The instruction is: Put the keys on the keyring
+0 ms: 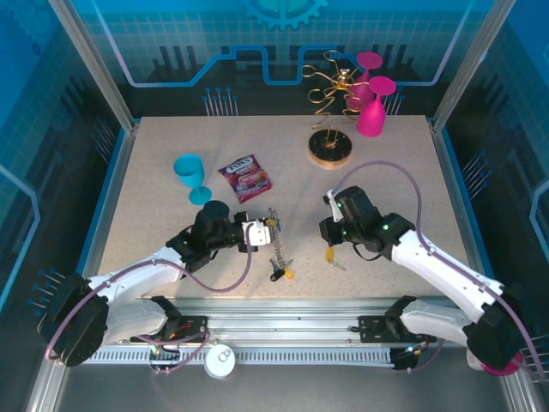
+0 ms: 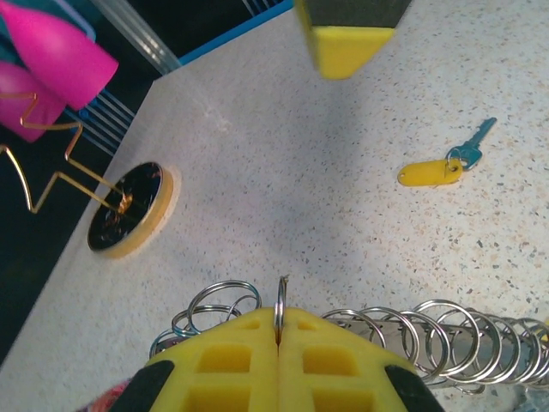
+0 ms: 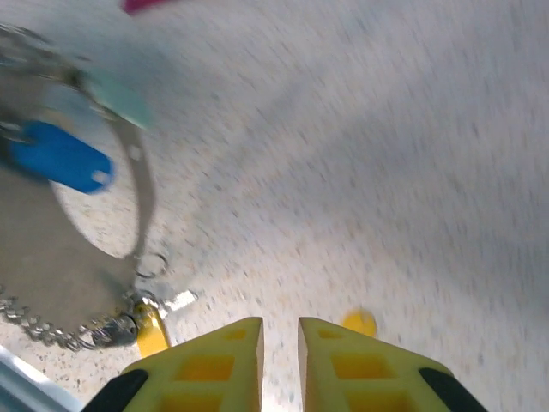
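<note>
The tabletop (image 1: 154, 154) carries a gold wire stand (image 1: 330, 148) near its far edge, right of centre, with pink goblets (image 1: 371, 107) just beside it. A blue goblet (image 1: 190, 176) and a packet (image 1: 244, 178) sit left of centre.

The left gripper (image 2: 280, 313) is clenched on one ring of the keyring (image 1: 275, 245), whose chain of rings runs from mid-table toward the near edge. The right gripper (image 3: 280, 335) hangs right of that chain. Its fingers are a narrow gap apart with nothing between them.

Two keys (image 1: 280, 274) lie at the chain's near end, one yellow-headed and one dark. Another key (image 2: 427, 173), yellow-headed with a bluish blade, lies flat just beside the right gripper.
</note>
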You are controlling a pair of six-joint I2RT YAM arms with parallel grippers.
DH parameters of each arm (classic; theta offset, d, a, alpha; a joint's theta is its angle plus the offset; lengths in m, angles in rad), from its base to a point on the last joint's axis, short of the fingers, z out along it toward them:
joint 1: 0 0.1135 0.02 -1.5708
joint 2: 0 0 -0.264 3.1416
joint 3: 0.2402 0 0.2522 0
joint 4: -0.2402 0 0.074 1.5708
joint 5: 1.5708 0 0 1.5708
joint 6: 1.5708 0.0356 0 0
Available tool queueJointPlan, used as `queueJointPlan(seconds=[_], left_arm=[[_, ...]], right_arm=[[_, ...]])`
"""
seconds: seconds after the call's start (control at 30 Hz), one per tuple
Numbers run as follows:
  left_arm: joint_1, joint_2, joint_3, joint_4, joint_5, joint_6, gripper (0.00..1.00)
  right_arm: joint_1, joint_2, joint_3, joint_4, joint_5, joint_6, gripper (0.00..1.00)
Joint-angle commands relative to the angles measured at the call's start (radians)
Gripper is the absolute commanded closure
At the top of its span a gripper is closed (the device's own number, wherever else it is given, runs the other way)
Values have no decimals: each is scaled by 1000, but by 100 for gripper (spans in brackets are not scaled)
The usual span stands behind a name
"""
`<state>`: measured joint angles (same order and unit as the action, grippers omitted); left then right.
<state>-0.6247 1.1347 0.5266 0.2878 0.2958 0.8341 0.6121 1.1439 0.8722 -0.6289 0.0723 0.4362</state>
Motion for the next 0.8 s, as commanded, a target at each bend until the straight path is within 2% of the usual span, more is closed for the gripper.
queueJointPlan(seconds=[0.0,0.2,0.37,0.43,0.77], left_arm=[[-4,-7,47,-9,-27,-107,100],[-4,16,30,32,-9,-106,100],[-4,25,13,39,26,-63,100],[-3,23,5,40,31,-48,100],[3,7,-20,55,32,0,100]], right_arm=[[-41,114,61,-354,-96,175,83],[-43,193,78,-353,-108,102,71],[-36,248,55,-302,-27,-108,69],[-50,286,59,-265,-76,-143,67],[-11,534,220,-361,-17,-231,63]])
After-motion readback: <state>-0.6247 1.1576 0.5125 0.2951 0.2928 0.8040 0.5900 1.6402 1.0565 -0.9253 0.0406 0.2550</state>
